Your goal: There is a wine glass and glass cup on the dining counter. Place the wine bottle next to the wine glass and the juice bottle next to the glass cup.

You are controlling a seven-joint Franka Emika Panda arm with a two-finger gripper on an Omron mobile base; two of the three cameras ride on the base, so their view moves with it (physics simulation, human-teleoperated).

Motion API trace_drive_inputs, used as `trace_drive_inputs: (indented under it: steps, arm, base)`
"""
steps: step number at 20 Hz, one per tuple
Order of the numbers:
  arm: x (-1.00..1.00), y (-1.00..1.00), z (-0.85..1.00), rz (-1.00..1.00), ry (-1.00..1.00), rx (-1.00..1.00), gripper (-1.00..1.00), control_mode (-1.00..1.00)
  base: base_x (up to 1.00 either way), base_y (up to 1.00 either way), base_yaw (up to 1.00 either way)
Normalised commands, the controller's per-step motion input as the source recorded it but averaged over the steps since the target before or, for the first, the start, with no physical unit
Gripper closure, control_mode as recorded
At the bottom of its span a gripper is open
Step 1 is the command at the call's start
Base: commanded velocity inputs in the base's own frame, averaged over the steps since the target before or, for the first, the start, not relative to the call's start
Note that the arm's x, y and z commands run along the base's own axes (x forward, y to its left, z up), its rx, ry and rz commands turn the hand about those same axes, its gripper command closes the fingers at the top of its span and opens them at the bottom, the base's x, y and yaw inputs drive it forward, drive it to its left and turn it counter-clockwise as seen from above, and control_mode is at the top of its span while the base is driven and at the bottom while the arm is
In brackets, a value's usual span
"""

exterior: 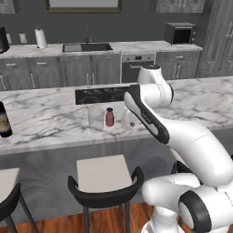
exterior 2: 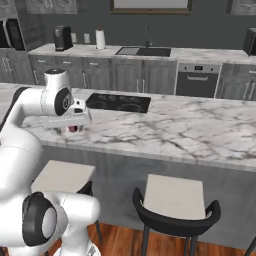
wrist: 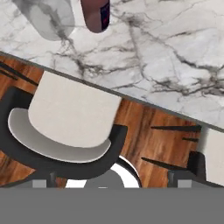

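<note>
Standing beside clear stemless glass cup (exterior: 95, 117), small reddish juice bottle (exterior: 109, 117) seemingly delivered; hovering gripper spread wide, empty.

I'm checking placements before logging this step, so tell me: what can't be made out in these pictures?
- Tall dark wine bottle, left base view: cut off by the left edge.
- Clear stemmed wine glass, left base view: faint, partly hidden by the white arm.
- Small reddish-pink juice bottle, right base view: mostly hidden behind the arm; in the hand view the top edge crops it.
- Clear stemless glass cup: too faint to trace its rim.
</note>
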Motion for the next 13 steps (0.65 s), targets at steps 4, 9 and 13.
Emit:
trace_drive_inputs:
  steps: [4, 9, 13]
  arm:
    - [-0.65, -0.17, 0.03, -0.25, -0.13, 0.00, -1.00, -1.00]
    - [-0.65, -0.16, 0.01, -0.23, -0.16, 0.00, -1.00, -1.00]
    - [-0.67, -0.13, 0.00, -0.22, -0.20, 0.00, -1.00, -1.00]
  base:
    - [0.00, 0.00, 0.00]
    - [0.00, 0.00, 0.00]
    - [0.00, 0.00, 0.00]
